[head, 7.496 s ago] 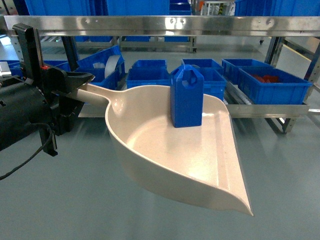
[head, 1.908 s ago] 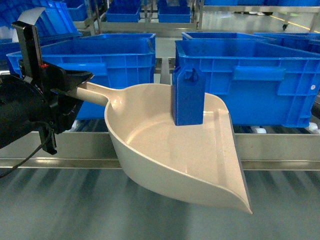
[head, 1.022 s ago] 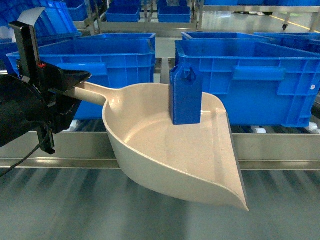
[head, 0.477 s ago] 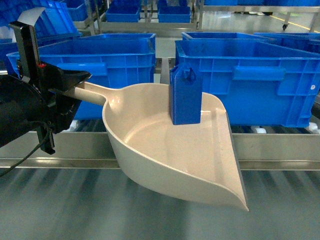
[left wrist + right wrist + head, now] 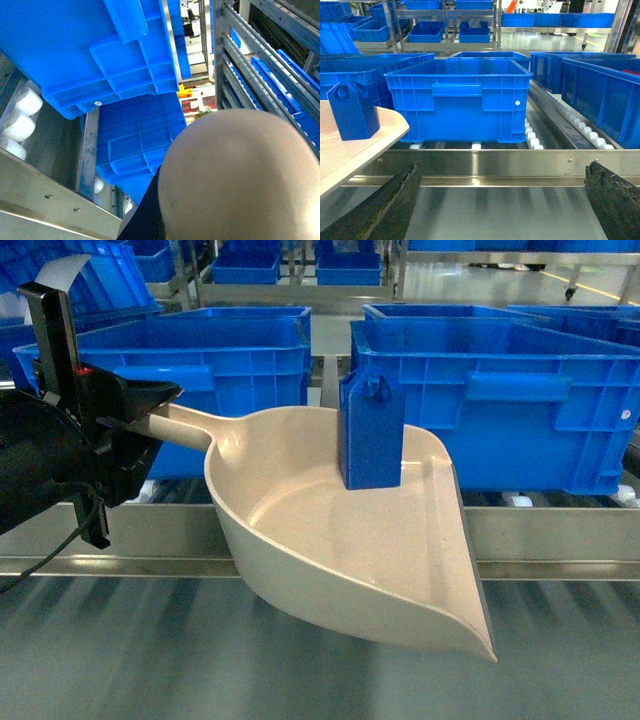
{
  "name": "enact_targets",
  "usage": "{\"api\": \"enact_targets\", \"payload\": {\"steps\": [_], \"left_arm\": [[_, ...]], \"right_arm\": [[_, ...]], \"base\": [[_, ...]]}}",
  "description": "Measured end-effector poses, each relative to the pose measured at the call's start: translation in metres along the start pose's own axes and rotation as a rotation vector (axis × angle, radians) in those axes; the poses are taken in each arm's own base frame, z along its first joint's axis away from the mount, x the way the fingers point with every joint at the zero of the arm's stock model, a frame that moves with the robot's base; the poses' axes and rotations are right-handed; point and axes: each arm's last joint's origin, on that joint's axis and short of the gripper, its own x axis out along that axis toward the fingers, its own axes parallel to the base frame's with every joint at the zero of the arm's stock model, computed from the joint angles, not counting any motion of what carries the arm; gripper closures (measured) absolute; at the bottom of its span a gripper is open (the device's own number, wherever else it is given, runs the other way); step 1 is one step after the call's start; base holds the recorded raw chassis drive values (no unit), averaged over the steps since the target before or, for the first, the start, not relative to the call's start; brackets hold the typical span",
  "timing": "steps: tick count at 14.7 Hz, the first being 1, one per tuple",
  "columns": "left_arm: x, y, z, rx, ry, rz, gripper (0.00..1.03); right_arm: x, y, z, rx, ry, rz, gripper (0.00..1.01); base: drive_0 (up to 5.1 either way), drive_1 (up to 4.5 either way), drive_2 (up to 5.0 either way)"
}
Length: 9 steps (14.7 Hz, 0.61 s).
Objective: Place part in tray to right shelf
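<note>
Beige scoop filling the lower right, blue crates above, white rollers on steel shelf rail at left

The part stands upright in the tray, at its far edge, the tray overlapping the right shelf's front rail, with two crates side by side on the shelf behind it.

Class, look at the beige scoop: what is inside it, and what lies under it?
Inside the scoop one blue jerrycan-shaped part stands upright. The steel shelf rail runs under it; the stretch of rail beneath the scoop is hidden.
</note>
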Motion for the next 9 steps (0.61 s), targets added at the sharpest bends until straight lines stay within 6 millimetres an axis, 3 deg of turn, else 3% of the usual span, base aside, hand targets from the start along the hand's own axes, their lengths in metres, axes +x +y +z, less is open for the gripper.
{"api": "enact_targets", "payload": {"steps": [9], "left_arm": [[0.0, 0.0, 0.0, 0.0, 0.0, 0.0, 0.88]], "right_arm": [[0.0, 0.0, 0.0, 0.0, 0.0, 0.0, 0.03]], "base": [[0.0, 0.0, 0.0]]}}
